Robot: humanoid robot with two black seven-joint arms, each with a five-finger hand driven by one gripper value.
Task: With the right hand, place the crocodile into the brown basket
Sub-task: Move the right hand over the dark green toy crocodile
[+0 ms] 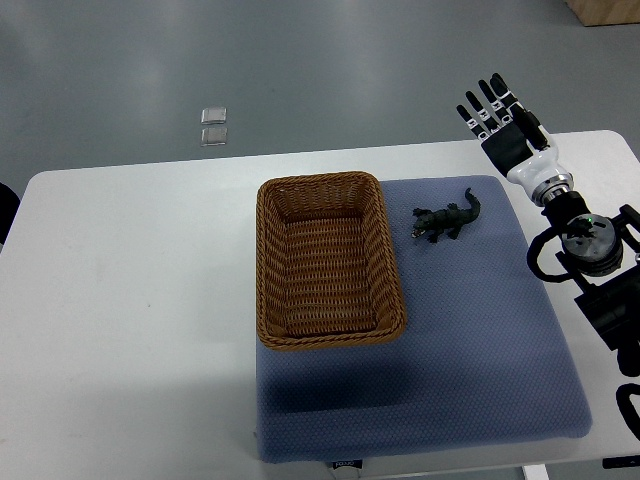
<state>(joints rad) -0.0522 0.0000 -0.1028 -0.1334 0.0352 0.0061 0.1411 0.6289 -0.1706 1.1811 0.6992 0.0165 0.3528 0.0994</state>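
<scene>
Top view: a white table point(130, 290) fills most of the picture, with grey floor beyond its far edge. A blue-grey mat point(480, 370) lies on the table's right half, running from about the centre down to the 6 o'clock edge.

The brown basket point(328, 260), a rectangular wicker one, sits on the mat's left part, its left wall hanging slightly over the mat's edge onto the bare table. Its long side runs from 12 to 6 o'clock, and nothing lies inside it.

The crocodile point(447, 219), a small dark green toy, lies on the mat at about 2 o'clock from the basket, just beside its right rim but not touching it. The toy's tail points up toward 1 o'clock and its head faces the basket at about 8 o'clock.

The right hand point(505, 130) shows at 2 o'clock in the picture, over the table's far right corner, its arm coming in from the right edge through black joints. The fingers point(487, 105) are stretched out straight and spread, pointing toward 11 o'clock, and they hold nothing. The hand is at about 2 o'clock from the crocodile and apart from it.

On the floor beyond the table, at 11 o'clock, two small pale squares point(213, 126) lie one above the other.
</scene>
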